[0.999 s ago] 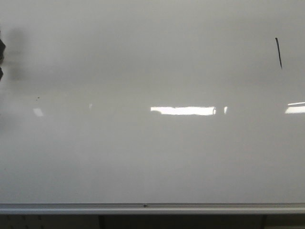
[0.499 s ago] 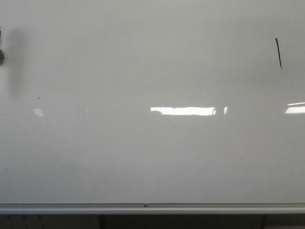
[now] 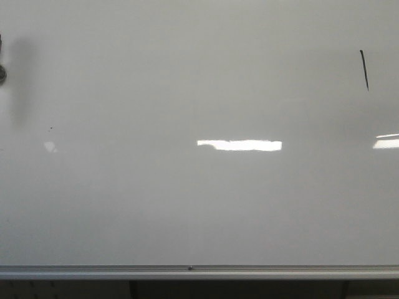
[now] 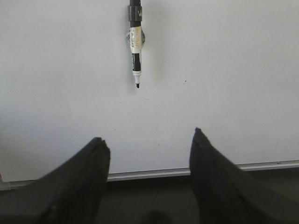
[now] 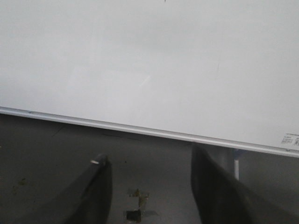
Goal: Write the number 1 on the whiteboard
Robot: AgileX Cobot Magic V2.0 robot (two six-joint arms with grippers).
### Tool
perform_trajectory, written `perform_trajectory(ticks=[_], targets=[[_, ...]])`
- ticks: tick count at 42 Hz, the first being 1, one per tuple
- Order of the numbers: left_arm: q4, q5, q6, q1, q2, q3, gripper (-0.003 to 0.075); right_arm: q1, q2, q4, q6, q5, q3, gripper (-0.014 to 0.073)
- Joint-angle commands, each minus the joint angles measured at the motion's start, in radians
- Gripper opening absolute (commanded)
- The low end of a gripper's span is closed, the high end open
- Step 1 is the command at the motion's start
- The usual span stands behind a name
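The number 1 (image 3: 364, 69) is drawn in black on the whiteboard (image 3: 199, 205), up near two o'clock. A marker (image 4: 136, 51) has a label, and a small sticker (image 5: 289, 139) sits at the board's corner; both are too blurry to read.

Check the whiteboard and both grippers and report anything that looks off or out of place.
Little stands out. The number 1 sits far up in the right corner of the whiteboard, leaning slightly. An uncapped marker lies on the board, in neither hand. The left gripper and right gripper are open and empty.
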Motion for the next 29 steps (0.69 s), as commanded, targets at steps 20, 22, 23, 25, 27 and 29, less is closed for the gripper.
perform_trajectory(ticks=[20, 22, 23, 25, 27, 29], targets=[[-0.012, -0.105, 0.012, -0.004, 0.0, 0.023, -0.002, -0.006, -0.026, 0.004, -0.001, -0.106, 0.007, -0.0097], [-0.012, -0.105, 0.012, -0.004, 0.0, 0.023, -0.002, -0.006, -0.026, 0.004, -0.001, -0.106, 0.007, -0.0097], [-0.012, -0.105, 0.012, -0.004, 0.0, 0.023, -0.002, -0.006, -0.026, 0.004, -0.001, -0.106, 0.007, -0.0097], [-0.012, -0.105, 0.012, -0.004, 0.0, 0.023, -0.002, -0.006, -0.026, 0.004, -0.001, -0.106, 0.007, -0.0097], [-0.012, -0.105, 0.012, -0.004, 0.0, 0.023, -0.002, -0.006, -0.026, 0.004, -0.001, -0.106, 0.007, -0.0097], [-0.012, -0.105, 0.012, -0.004, 0.0, 0.023, -0.002, -0.006, -0.026, 0.004, -0.001, -0.106, 0.007, -0.0097]])
